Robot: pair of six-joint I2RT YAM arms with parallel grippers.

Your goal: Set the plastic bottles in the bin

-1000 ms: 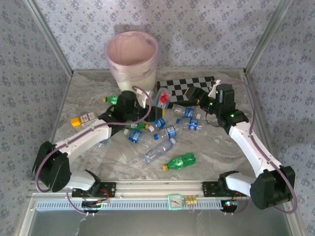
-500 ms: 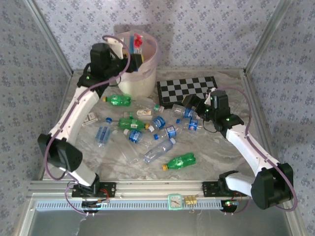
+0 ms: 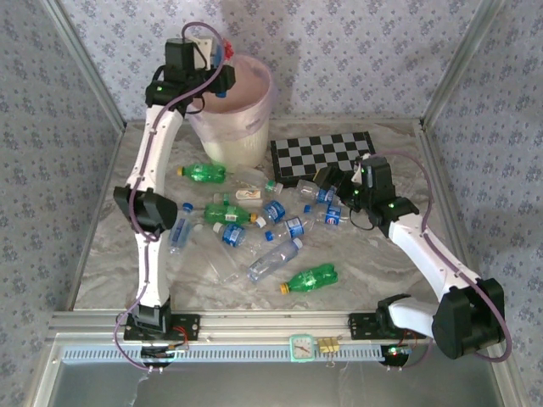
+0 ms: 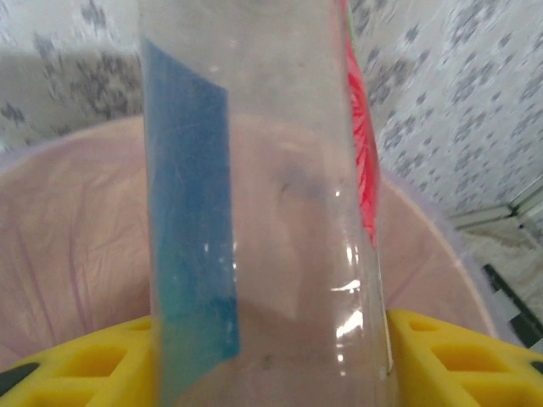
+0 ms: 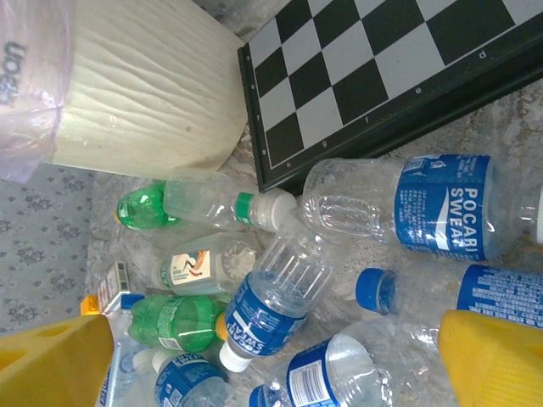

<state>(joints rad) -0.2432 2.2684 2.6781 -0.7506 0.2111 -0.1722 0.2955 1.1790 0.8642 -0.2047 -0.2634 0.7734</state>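
The left gripper (image 3: 222, 78) is pinching a clear bottle (image 4: 280, 212) with a blue-and-red label, which stands upright between its yellow fingers (image 4: 93, 356). In the top view it hangs at about 11 o'clock on the rim of the bin (image 3: 237, 140). The bottle looks to be over the opening rather than outside it, though it is too small there to be sure. The left wrist view shows the pinkish liner (image 4: 76, 246) directly behind the bottle.

The bin stands at 11 o'clock on the table (image 3: 382, 263), close to the far wall. The chessboard (image 3: 322, 155) lies just beside it, at its 4 o'clock.

The right gripper (image 3: 325, 180) has its jaws spread wide and grips nothing. It hovers well above the table at the near edge of the chessboard, on the 2 o'clock side of the loose bottles (image 3: 280, 222) heaped near the table's centre. Its wrist view looks down on several clear, blue-labelled ones lying on their sides.

One green bottle (image 3: 204, 172) lies at 6 o'clock from the bin. Another green, yellow-capped bottle (image 3: 310, 276) lies at 5 o'clock from the heap, near a long clear bottle (image 3: 273, 260).
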